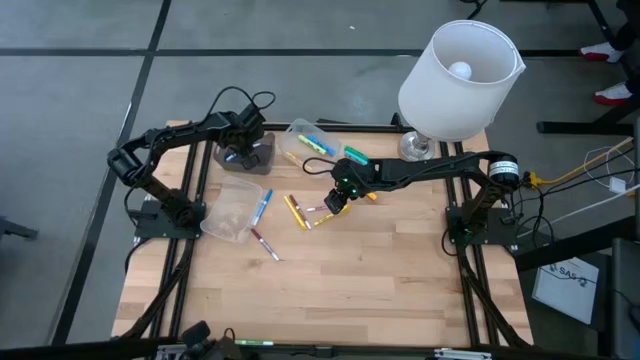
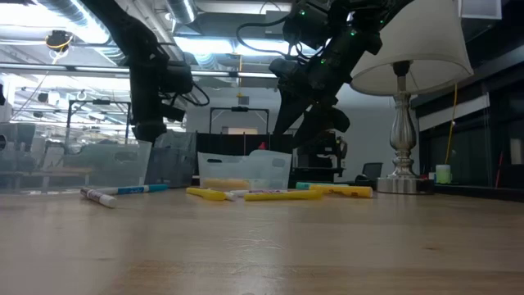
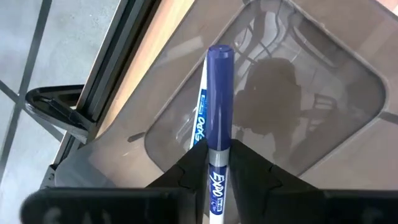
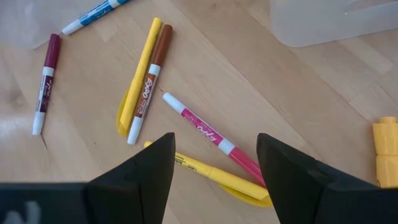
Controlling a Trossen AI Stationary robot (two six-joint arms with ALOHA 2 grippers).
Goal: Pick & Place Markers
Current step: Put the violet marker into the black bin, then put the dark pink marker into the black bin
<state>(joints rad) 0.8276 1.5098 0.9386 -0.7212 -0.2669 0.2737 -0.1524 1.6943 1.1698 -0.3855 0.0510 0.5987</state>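
Observation:
My left gripper (image 1: 240, 152) hangs over a dark grey container (image 3: 311, 106) at the table's far left, shut on a blue-capped marker (image 3: 217, 106). My right gripper (image 4: 214, 162) stands open above the middle of the table, touching nothing. Below it a pink marker (image 4: 208, 134) and a yellow one (image 4: 217, 179) lie flat on the wood. Beside them lie a yellow marker (image 4: 142, 74), a brown one (image 4: 152, 78), a maroon one (image 4: 46, 81) and a blue one (image 4: 93, 12). My left gripper pinches the marker's white barrel (image 3: 217, 177), just behind the blue cap, between its two fingers. The fingers point steeply down and the marker runs on along them. Its cap end (image 3: 219, 56) points down over the container's floor, lifted clear.
A clear container (image 1: 305, 140) at the far middle holds a few markers. Another (image 1: 230, 210) lies at the left. A lamp (image 1: 455, 80) stands at the far right, with more yellow markers (image 1: 368, 195) near my right arm. The near half of the table (image 1: 350, 290) is bare wood.

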